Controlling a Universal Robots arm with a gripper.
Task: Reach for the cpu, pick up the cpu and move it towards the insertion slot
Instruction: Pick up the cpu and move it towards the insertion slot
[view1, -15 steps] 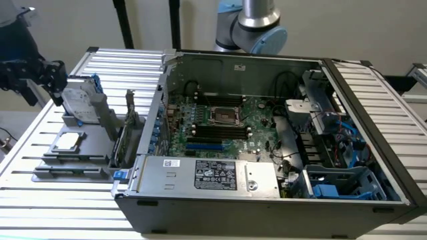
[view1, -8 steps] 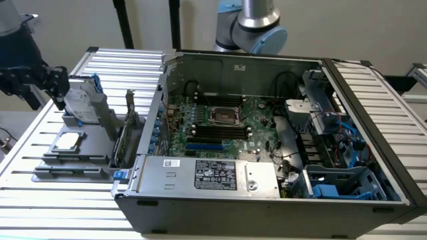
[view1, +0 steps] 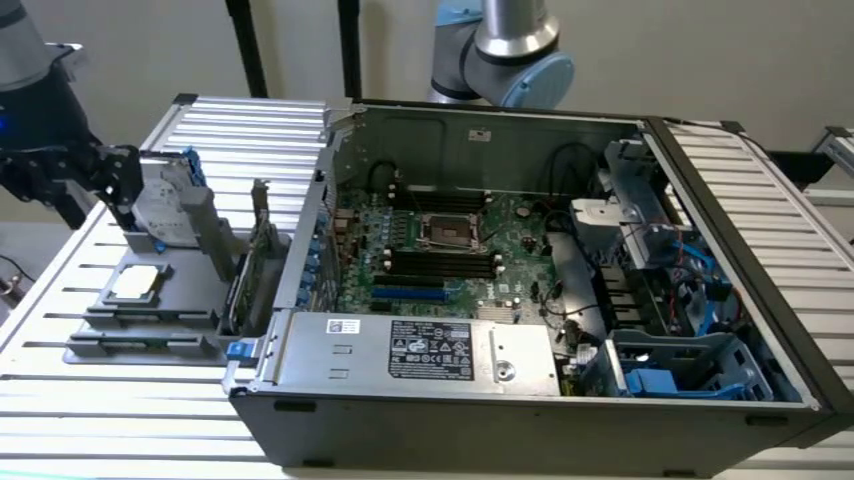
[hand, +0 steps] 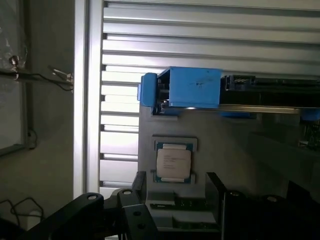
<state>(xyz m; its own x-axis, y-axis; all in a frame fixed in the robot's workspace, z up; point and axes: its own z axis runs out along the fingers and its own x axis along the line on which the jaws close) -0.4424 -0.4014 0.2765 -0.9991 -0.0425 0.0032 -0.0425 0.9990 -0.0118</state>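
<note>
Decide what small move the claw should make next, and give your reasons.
Probably lower the claw toward the cpu. The cpu lies flat and untouched in its grey holder. The claw's fingers stand open on either side of it in the wrist view, holding nothing and not yet touching it.

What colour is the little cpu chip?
The cpu is silver-white on top; the wrist view shows it best.
</note>
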